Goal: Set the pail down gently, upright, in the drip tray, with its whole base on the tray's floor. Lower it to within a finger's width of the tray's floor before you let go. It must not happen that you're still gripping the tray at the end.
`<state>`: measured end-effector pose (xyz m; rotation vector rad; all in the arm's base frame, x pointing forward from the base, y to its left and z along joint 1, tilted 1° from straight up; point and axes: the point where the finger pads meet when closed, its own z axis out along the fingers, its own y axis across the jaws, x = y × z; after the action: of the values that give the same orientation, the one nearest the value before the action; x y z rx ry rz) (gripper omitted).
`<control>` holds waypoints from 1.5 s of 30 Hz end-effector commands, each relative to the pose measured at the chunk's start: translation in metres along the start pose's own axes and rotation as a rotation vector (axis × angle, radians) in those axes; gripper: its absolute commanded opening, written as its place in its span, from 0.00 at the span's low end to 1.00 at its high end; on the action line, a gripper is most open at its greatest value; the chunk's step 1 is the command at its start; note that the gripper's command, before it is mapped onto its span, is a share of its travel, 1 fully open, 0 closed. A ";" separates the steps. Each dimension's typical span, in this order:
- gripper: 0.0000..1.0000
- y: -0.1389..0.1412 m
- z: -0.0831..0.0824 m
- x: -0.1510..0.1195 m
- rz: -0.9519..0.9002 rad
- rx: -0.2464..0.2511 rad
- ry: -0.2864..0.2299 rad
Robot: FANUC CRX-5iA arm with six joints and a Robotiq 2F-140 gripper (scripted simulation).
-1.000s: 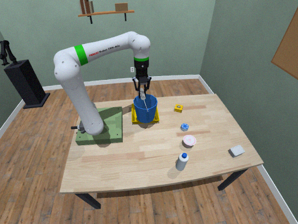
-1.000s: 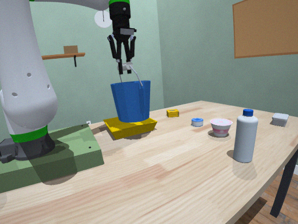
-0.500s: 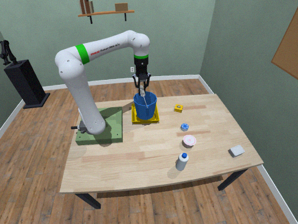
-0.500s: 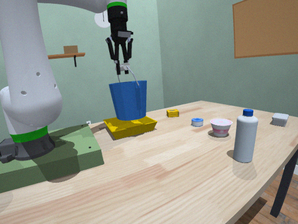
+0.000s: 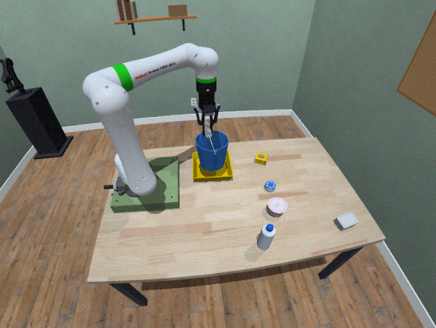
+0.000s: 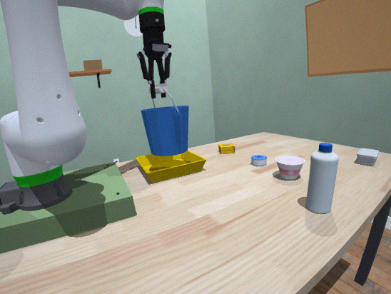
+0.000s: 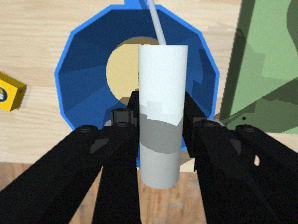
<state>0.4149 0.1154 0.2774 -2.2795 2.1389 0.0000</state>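
Note:
A blue pail hangs upright by its wire bail over the yellow drip tray. My gripper points straight down above the pail and is shut on the white grip of the pail's handle. In the exterior view the pail's base hangs a little above the tray's rim, centred over the tray. The base does not touch the tray's floor. The tray lies flat on the table, just right of the robot's green base plate.
To the right of the tray lie a small yellow block, a blue-white cap, a pink cup, a white bottle and a grey box.

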 end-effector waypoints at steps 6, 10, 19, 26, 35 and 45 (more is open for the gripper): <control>0.10 -0.002 -0.001 -0.016 0.000 0.002 0.000; 0.10 -0.003 -0.001 -0.021 0.000 0.002 0.000; 0.10 -0.004 -0.001 -0.031 0.000 0.002 0.000; 0.10 -0.004 -0.001 -0.035 0.000 0.002 0.000; 0.10 -0.005 -0.001 -0.038 0.000 0.002 0.000; 0.10 -0.005 -0.001 -0.039 0.000 0.002 0.000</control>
<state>0.4167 0.1545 0.2779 -2.2795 2.1394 -0.0006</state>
